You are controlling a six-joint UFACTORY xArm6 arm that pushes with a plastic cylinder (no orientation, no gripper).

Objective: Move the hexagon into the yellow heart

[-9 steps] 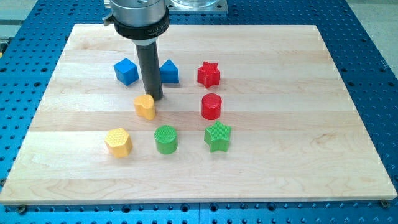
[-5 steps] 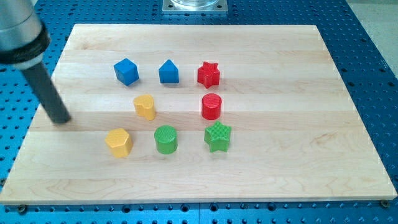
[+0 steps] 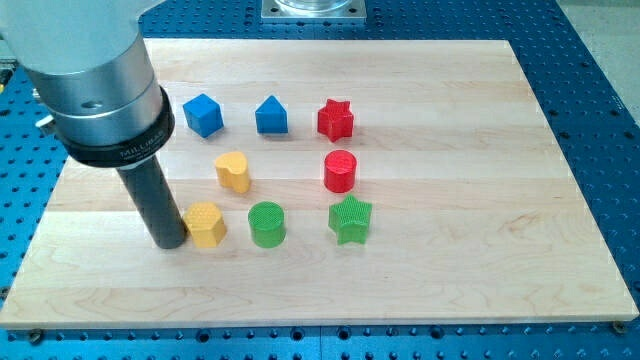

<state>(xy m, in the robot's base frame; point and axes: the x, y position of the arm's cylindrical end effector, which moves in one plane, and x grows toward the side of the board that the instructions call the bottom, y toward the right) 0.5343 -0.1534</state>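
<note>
A: Where does my tip stand?

B: Low on the wooden board, toward the view's left. It is a plain dark rod with nothing to spread or pinch, and it holds nothing. Its end sits right against the left side of the yellow hexagon; whether they truly touch I cannot tell, but no gap shows.

A: And the yellow heart?

B: Up and to the right of my tip, a little beyond the hexagon. The hexagon lies below the heart and slightly to its left, near it but clearly apart.

A: What else lies to the right of my tip?

B: In the same row as the hexagon, the green cylinder comes next, then the green star farther right. Above the star is the red cylinder, level with the heart.

A: And toward the view's top?

B: The blue cube is above my tip and a bit right, then a blue house-shaped block, then the red star, all well apart from my tip.
</note>
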